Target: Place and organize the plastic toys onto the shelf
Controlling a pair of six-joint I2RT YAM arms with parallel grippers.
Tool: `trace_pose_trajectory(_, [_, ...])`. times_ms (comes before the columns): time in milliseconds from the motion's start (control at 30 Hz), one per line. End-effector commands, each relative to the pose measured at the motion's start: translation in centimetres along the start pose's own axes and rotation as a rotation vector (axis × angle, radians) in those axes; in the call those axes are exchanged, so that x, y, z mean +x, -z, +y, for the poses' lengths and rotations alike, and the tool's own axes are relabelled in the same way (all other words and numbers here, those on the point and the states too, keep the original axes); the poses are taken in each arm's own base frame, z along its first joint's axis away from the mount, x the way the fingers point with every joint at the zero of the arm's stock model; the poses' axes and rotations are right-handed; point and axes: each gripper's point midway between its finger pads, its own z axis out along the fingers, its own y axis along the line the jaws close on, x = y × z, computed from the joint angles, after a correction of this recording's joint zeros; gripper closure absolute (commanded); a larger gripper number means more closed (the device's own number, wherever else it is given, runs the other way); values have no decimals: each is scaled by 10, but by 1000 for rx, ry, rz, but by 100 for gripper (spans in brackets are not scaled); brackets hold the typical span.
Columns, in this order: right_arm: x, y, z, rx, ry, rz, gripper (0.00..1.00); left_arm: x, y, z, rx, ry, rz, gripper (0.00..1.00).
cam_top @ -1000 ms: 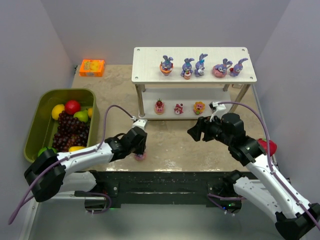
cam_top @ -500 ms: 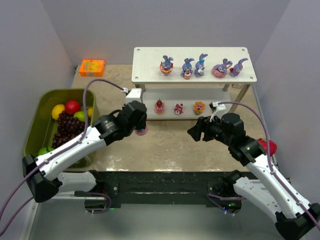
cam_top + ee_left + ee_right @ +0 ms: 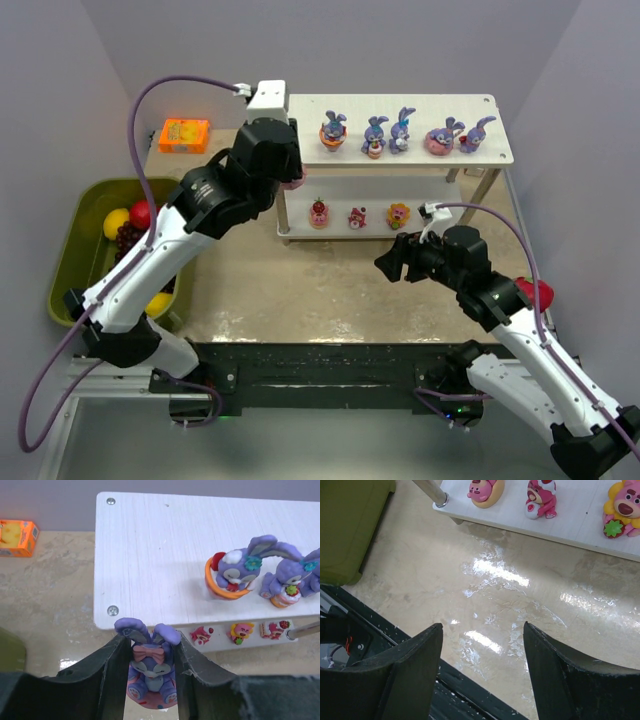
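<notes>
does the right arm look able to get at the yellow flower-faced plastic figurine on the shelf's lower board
Probably yes: the right gripper is open and empty, facing the white two-tier shelf, only bare tabletop before the yellow figurine. The top board overhangs, so enter from the front.

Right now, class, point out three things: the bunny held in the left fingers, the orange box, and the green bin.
bunny (image 3: 150,669): left wrist view, on its face.
orange box (image 3: 185,135): top external view, on its top face.
green bin (image 3: 80,250): top external view, on its left wall.
</notes>
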Motion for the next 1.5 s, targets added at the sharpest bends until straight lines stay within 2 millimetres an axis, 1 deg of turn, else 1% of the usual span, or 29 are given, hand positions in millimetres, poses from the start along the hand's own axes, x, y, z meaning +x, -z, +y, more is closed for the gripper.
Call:
trace_pose_trajectory(0, [-13,-1,1,7,19,-41,31,-41,-2,0,-32,-29,-98,100])
trace_pose_trajectory(33, [-13,-1,1,7,23,-37,31,-45,-4,-1,-39,-28,-104,100])
trace_pose_trajectory(67, [-13,-1,1,7,22,-36,31,-43,-12,-1,-64,-36,-101,100])
trace_pose_trajectory(100, [-12,-2,0,10,24,-34,31,-50,-11,-2,-68,-22,-117,100])
trace_pose_trajectory(133, [-12,-2,0,11,23,-34,31,-52,-19,0,-83,-24,-120,100])
trace_pose_trajectory(200, [-13,-1,1,9,24,-35,31,-58,-24,-1,-76,-19,-129,100])
trace_pose_trajectory(233, [-13,-1,0,10,23,-36,31,-58,-32,1,-84,-24,-126,100])
trace_pose_trajectory(267, [-13,-1,0,10,22,-36,31,-57,-37,0,-74,-28,-119,99])
trace_pose_trajectory(300, [-12,-1,0,12,23,-33,31,-63,-39,3,-75,-23,-127,99])
trace_pose_trajectory(333, [-12,0,-1,14,23,-34,31,-60,-48,2,-74,-44,-115,95])
trace_pose_trajectory(367, [-12,0,0,13,23,-37,31,-58,-51,-5,-32,-58,-100,93])
trace_pose_trajectory(400, [-12,0,-1,15,21,-36,31,-64,-54,-4,-18,-64,-104,92])
trace_pose_trajectory(433, [-12,1,-1,15,23,-38,31,-61,-61,-6,-13,-88,-93,91])
trace_pose_trajectory(467, [-12,1,-1,15,21,-36,31,-60,-63,-8,5,-96,-89,90])
trace_pose_trajectory(500, [-11,1,0,14,22,-36,31,-64,-65,-5,9,-103,-92,89])
trace_pose_trajectory(567, [-10,1,-1,16,21,-33,31,-61,-72,-10,52,-110,-71,87])
trace_pose_trajectory(600, [-11,1,-1,15,22,-33,31,-63,-74,-7,54,-107,-71,87])
trace_pose_trajectory(733, [-10,-1,-1,16,19,-31,31,-55,-84,-4,49,-119,-42,85])
trace_pose_trajectory(800, [-9,-1,-1,15,20,-29,31,-52,-86,-3,52,-120,-31,83])
trace_pose_trajectory(900, [-9,-2,-1,14,18,-27,31,-47,-89,-6,66,-124,-11,75])
trace_pose_trajectory(1033, [-10,0,0,12,19,-33,31,-39,-98,-7,61,-135,17,69])
trace_pose_trajectory(1133, [-10,0,-1,14,19,-32,31,-37,-101,-8,64,-135,26,65])
trace_pose_trajectory(1300, [-8,0,-2,19,18,-26,31,-36,-101,-6,54,-141,30,59])
trace_pose_trajectory(1467, [-8,-1,-2,15,14,-28,31,-34,-98,-3,50,-146,36,55])
